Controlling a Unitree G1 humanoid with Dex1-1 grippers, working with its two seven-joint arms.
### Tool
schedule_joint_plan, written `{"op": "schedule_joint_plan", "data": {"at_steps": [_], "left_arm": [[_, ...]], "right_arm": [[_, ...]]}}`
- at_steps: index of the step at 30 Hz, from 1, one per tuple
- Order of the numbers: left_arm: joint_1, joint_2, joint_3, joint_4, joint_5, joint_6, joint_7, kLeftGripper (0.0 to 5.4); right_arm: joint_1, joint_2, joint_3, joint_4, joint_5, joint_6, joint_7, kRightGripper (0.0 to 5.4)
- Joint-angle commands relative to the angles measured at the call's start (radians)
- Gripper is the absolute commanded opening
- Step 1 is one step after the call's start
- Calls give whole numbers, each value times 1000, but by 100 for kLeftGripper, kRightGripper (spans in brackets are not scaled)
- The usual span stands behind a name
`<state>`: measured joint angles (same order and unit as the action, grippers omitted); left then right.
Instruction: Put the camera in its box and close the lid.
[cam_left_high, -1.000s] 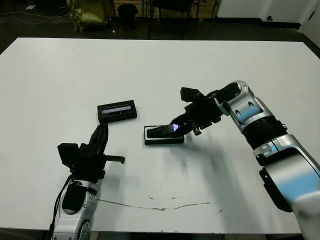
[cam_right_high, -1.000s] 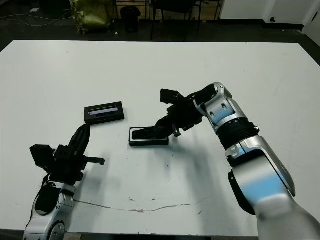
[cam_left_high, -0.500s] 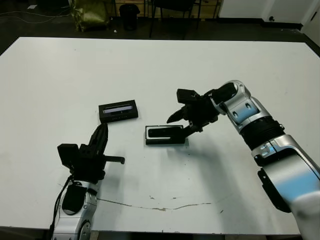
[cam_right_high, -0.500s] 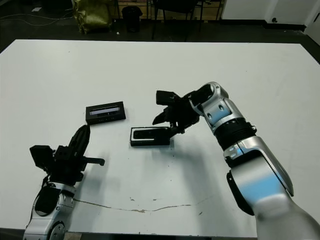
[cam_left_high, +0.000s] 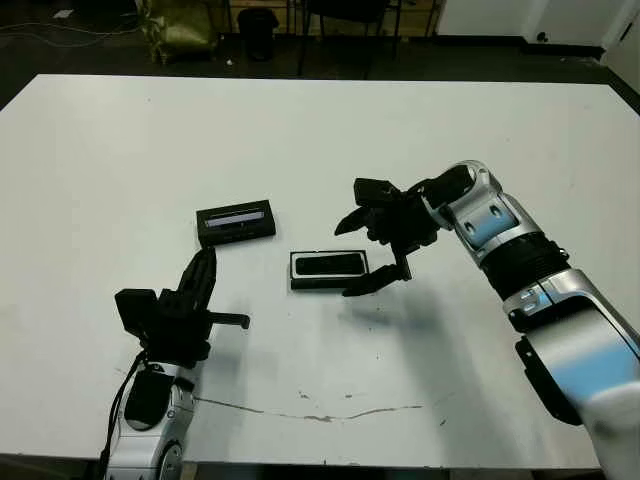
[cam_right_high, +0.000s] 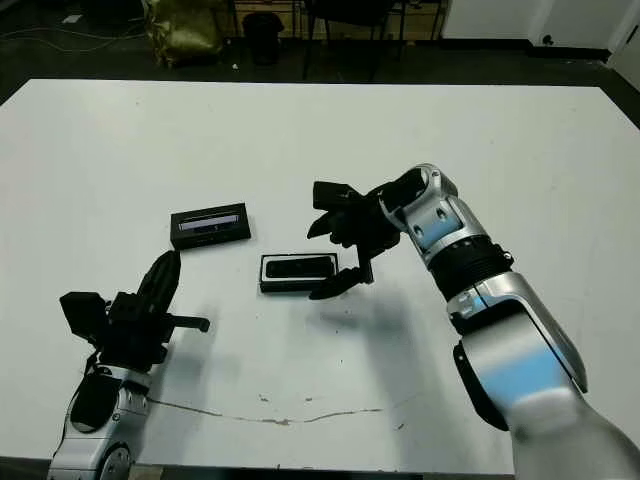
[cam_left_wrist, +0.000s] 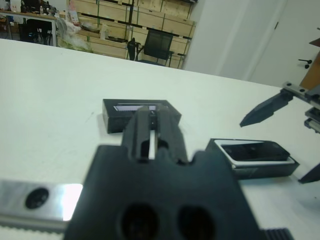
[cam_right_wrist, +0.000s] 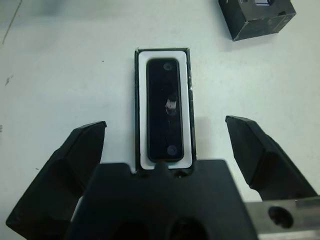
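Observation:
The slim black camera (cam_right_wrist: 165, 110) lies flat inside the box (cam_left_high: 297, 268), a shallow black tray with a white lining, near the table's middle. My right gripper (cam_left_high: 344, 260) hovers just over the box's right end. It is open wide, with one finger on each side of the box and nothing between them. The lid (cam_left_high: 236, 222), black with a pale strip, rests on the table a short way to the left of the box and farther back. My left gripper (cam_left_high: 205, 264) is shut and empty, low over the table, nearer than the lid.
The white table (cam_left_high: 450, 120) stretches wide to the right and back. A thin crack mark (cam_left_high: 320, 415) runs along its near part. Chairs and a bag (cam_left_high: 180, 25) stand on the dark floor beyond the far edge.
My right gripper held the camera tilted into the box a second ago. It has since let go and opened wide, and the camera now lies flat in the box. The left arm stayed still.

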<state>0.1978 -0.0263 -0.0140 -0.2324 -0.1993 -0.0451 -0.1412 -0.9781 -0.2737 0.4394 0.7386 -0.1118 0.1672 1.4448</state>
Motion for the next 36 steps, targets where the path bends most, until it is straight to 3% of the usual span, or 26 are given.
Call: {"op": "schedule_joint_plan", "data": {"at_steps": [1, 4, 8, 10, 16, 20, 27, 32, 36], "left_arm": [[13, 4, 3, -5, -2, 30, 8, 0], [9, 7, 5, 13, 4, 3, 0, 0], [6, 7, 6, 23, 1, -7, -6, 0], [5, 7, 5, 24, 3, -8, -5, 0], [6, 8, 3, 19, 5, 0, -1, 0], [5, 9, 1, 20, 10, -4, -1, 0], [0, 8, -2, 18, 15, -5, -1, 0], [-3, 7, -2, 20, 10, -2, -1, 0], [-1, 8, -4, 16, 21, -3, 5, 0]], "right_arm": [[-12, -17, -24, -4, 17, -18, 5, 539], [-12, -42, -53, -47, 37, -78, 3, 539], [-13, -67, -117, -135, 98, 11, -3, 539], [-3, -75, -158, -174, 138, 18, -14, 539], [116, -82, -323, -440, 250, 102, -242, 539], [262, -56, -378, -683, 259, 141, -470, 480], [477, -54, -306, -920, 95, -36, -747, 320], [568, -55, -245, -934, 3, -185, -841, 207], [610, -63, -194, -921, -61, -235, -872, 114]]}}
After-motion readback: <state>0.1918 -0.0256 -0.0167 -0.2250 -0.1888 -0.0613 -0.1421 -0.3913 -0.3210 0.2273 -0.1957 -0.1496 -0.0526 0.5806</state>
